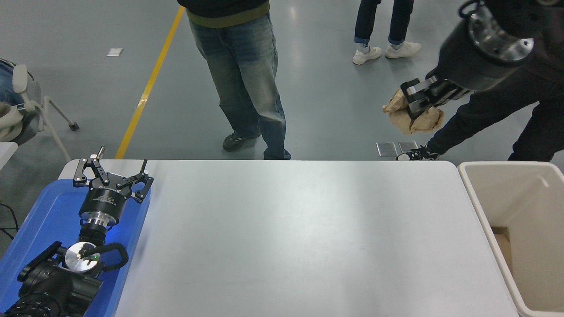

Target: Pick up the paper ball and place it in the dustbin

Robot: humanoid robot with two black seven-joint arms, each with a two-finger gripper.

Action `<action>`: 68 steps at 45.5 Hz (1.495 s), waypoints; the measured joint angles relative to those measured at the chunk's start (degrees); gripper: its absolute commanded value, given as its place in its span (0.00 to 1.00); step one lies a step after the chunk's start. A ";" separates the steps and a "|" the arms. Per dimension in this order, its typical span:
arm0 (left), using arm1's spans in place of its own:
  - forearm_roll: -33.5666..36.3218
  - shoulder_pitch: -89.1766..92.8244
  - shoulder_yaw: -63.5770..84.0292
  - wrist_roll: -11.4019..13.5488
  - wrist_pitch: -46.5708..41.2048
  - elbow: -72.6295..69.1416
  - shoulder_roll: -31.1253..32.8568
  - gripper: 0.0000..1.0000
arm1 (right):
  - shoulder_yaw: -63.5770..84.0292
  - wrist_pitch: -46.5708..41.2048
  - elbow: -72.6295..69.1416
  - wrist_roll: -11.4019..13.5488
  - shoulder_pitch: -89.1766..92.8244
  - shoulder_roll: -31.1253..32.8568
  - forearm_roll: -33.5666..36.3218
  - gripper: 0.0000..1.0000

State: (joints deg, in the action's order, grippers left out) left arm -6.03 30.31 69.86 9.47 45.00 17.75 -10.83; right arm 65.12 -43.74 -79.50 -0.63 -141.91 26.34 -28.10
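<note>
My right gripper (412, 108) is high in the air at the upper right, shut on the tan-brown crumpled paper ball (421, 122). The ball hangs in front of the floor beyond the table's far edge, up and left of the dustbin. The dustbin (473, 193) is a cream-beige bin at the table's right end, its far left corner and left rim in view. My left gripper (112, 174) is open and empty, parked over the blue tray at the lower left.
A flat blue tray (39, 220) lies at the table's left end. The white table (299, 237) fills the middle. People stand at the far side: one in jeans (246, 83), one in white shoes (385, 50), one in black (498, 114) behind my right arm.
</note>
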 measured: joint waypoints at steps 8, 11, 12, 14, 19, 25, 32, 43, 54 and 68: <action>-0.02 0.01 0.01 0.01 0.00 0.02 0.01 0.99 | 1.59 3.07 5.62 0.03 6.61 8.60 -7.27 0.00; -0.01 0.01 0.01 0.01 0.00 0.01 0.01 0.99 | 1.71 5.25 8.56 0.03 10.09 11.46 -8.99 0.00; -0.01 0.00 0.01 0.01 0.00 0.00 0.01 0.99 | 1.72 5.95 9.48 0.02 11.16 12.21 -9.37 0.00; -0.01 0.01 0.01 0.02 0.00 0.01 0.02 0.99 | 1.71 8.06 11.90 0.01 14.27 14.01 -10.28 0.00; -0.01 0.01 0.01 0.02 0.00 0.00 0.01 0.99 | 1.32 12.90 17.14 -0.05 21.51 17.21 -11.38 0.00; -0.02 0.01 0.01 0.02 0.00 0.00 0.01 0.99 | -1.24 19.89 24.13 -0.03 33.00 20.31 -12.00 0.00; 0.00 0.01 0.01 0.02 0.00 0.00 0.01 0.99 | -7.54 27.11 31.98 0.05 47.74 22.12 -10.76 0.00; 0.06 0.01 0.01 0.01 0.00 0.00 -0.03 0.99 | -21.68 37.65 45.55 0.35 72.93 19.32 -3.58 0.00; 0.06 0.01 0.01 -0.04 0.00 0.00 -0.05 0.99 | -38.21 44.94 59.62 0.75 92.54 9.91 9.21 0.00; 0.06 0.01 0.01 0.01 0.00 0.00 -0.01 0.99 | -50.80 49.24 66.58 1.81 103.16 0.57 25.62 0.00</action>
State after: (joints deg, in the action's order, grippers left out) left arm -5.97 30.32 69.87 9.48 45.00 17.75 -10.84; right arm 14.32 5.50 -12.93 1.18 -38.75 26.91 -2.49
